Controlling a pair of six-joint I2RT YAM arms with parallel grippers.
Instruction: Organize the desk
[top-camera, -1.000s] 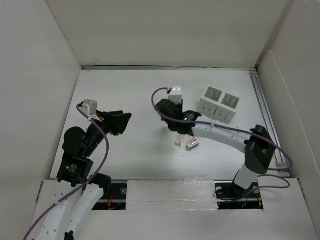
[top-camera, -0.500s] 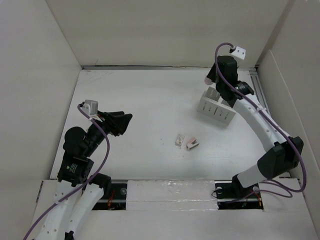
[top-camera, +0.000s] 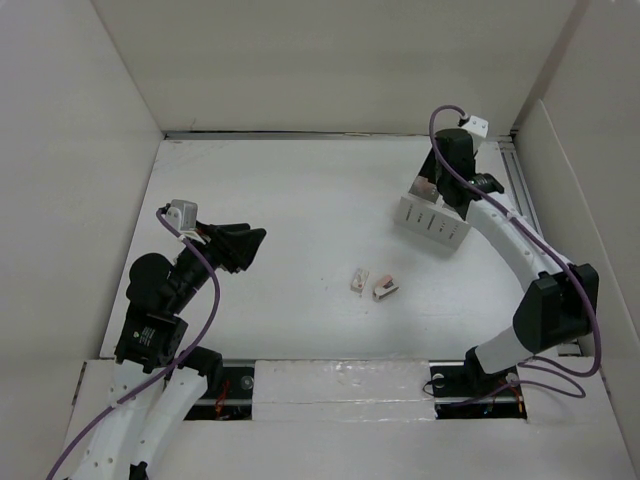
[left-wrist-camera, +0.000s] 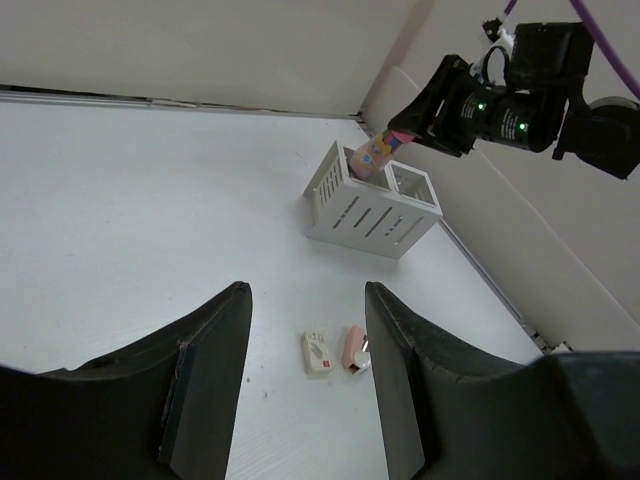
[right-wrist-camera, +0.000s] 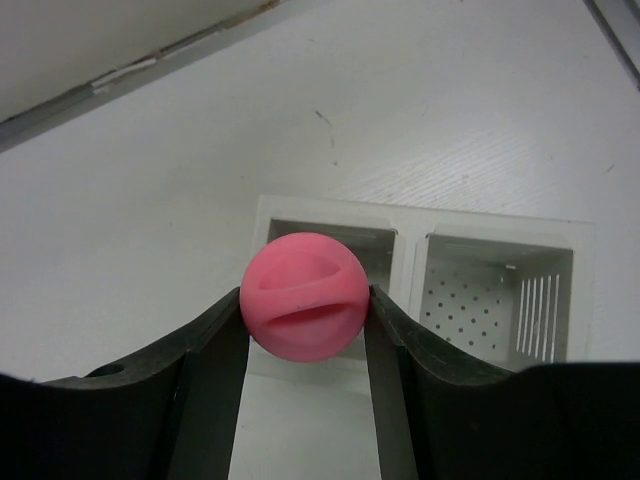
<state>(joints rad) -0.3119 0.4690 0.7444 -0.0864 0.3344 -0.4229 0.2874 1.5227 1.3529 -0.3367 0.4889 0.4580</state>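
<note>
The white desk (top-camera: 290, 200) fills the top view. My right gripper (top-camera: 428, 186) is shut on a pink round-ended object (right-wrist-camera: 305, 295) and holds it over the left compartment of a small white two-compartment box (right-wrist-camera: 410, 225). In the left wrist view the pink object (left-wrist-camera: 370, 157) tilts at that compartment's mouth; I cannot tell whether it touches the box (left-wrist-camera: 365, 205). My left gripper (top-camera: 250, 240) is open and empty above the desk's left side, its jaws partly apart (left-wrist-camera: 305, 300).
A small white card-like item (top-camera: 358, 279) and a small pink item (top-camera: 383, 288) lie side by side mid-desk, also in the left wrist view (left-wrist-camera: 317, 352). A metal rail (top-camera: 530, 220) runs along the right edge. White walls surround the desk.
My right arm swung from the middle of the desk to the far right with the pink object, then lowered it toward the box. The left arm has not moved.
</note>
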